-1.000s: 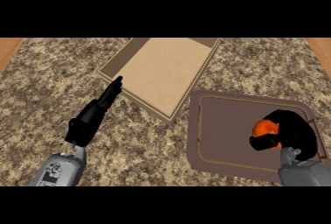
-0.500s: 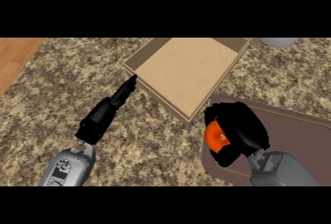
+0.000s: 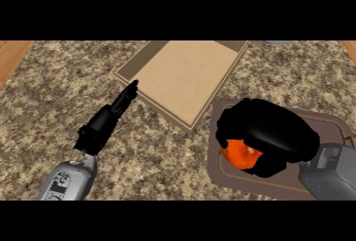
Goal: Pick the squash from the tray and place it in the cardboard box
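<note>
right hand (image 3: 268, 134) curled round the orange squash (image 3: 240, 155), which shows under its palm, above the tray (image 3: 217, 141) | left hand (image 3: 111, 117) fingers straight, holding nothing, beside the box | cardboard box (image 3: 184, 75) up-left of right hand: carry squash clear over the near wall, then release

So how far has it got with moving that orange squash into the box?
About halfway, by the look of it. The right hand is curled round the orange squash, so the pickup seems done, but it is above the brown tray. Left to do: carry it over to the cardboard box, which holds nothing yet, and let go. The left hand rests open beside the box.
</note>
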Available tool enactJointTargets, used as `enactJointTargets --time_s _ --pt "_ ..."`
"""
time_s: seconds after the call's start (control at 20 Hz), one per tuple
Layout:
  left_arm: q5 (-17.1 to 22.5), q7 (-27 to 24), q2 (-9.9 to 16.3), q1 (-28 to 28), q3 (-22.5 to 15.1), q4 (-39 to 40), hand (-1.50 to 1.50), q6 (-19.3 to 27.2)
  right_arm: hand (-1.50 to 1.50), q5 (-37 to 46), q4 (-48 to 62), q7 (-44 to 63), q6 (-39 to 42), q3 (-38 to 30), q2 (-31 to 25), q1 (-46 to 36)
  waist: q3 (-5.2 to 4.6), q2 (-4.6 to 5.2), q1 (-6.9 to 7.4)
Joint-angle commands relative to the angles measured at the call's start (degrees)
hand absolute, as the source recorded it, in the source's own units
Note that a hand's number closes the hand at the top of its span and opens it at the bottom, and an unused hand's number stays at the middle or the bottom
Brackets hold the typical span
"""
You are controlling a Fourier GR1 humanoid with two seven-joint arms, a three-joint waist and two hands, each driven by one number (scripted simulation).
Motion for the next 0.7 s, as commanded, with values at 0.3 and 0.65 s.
enactJointTargets --time_s 0.3,0.65 --pt "0.3 1.6 0.6 -0.2 2.8 -0.7 0.00 0.3 1.50 -22.0 6.5 -22.9 9.8 -19.8 -7.0 -3.0 -0.16 -0.54 -3.03" --pt "-0.7 2.1 0.0 -0.1 2.5 -1.2 0.00 -0.3 1.50 -27.3 17.0 -12.6 18.4 -26.0 -4.7 -16.8 -0.21 -0.49 -2.43"
